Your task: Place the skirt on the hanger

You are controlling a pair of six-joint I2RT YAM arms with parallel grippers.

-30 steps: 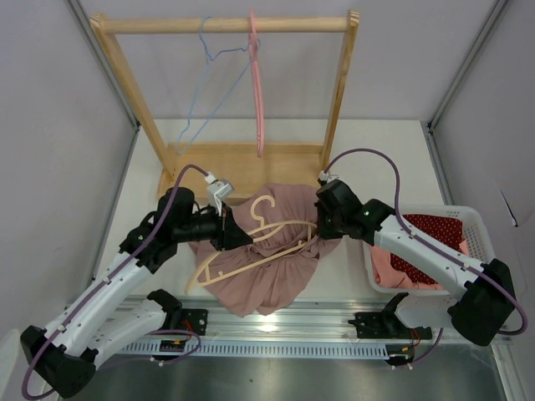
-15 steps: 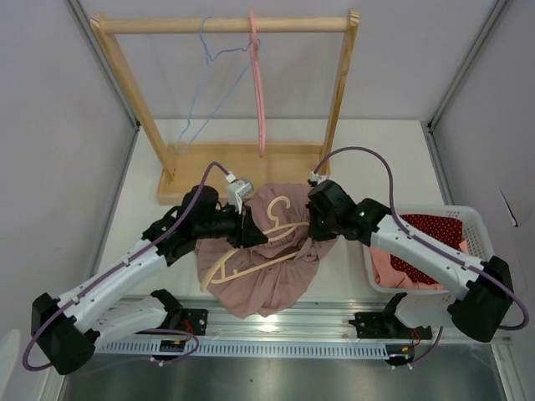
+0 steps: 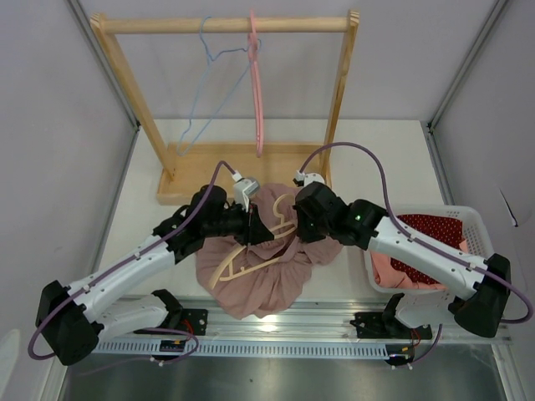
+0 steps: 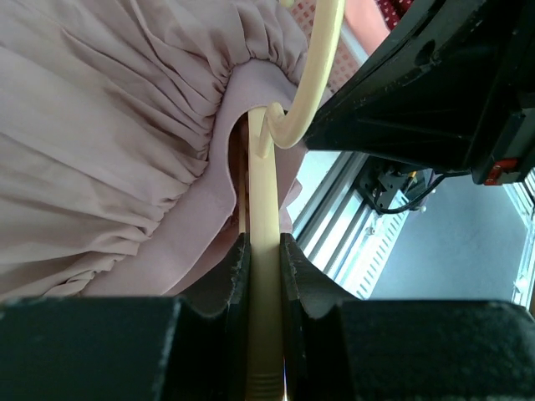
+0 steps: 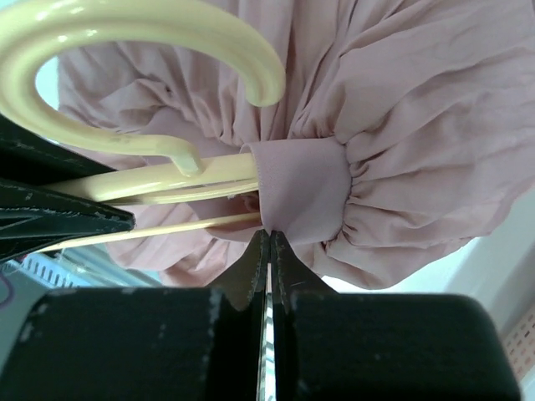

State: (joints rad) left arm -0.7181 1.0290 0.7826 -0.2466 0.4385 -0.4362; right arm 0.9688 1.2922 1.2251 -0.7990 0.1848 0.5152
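A dusty pink skirt (image 3: 267, 280) hangs bunched between my two arms above the table. A cream hanger (image 3: 238, 261) runs through it, its hook (image 3: 287, 206) sticking up between the grippers. My left gripper (image 3: 256, 227) is shut on the hanger's arm (image 4: 264, 276). My right gripper (image 3: 303, 227) is shut on the skirt's waistband (image 5: 301, 188), which wraps the hanger right of the hook (image 5: 134, 29).
A wooden rack (image 3: 226, 25) stands at the back with a thin blue wire hanger (image 3: 205, 75) and a pink hanger (image 3: 256, 83) on its rail. A white basket (image 3: 464, 219) with red and pink clothes sits at the right.
Both grippers have moved inward, closing on each other. The skirt has bunched up narrower and the hanger has shifted right with my left gripper.
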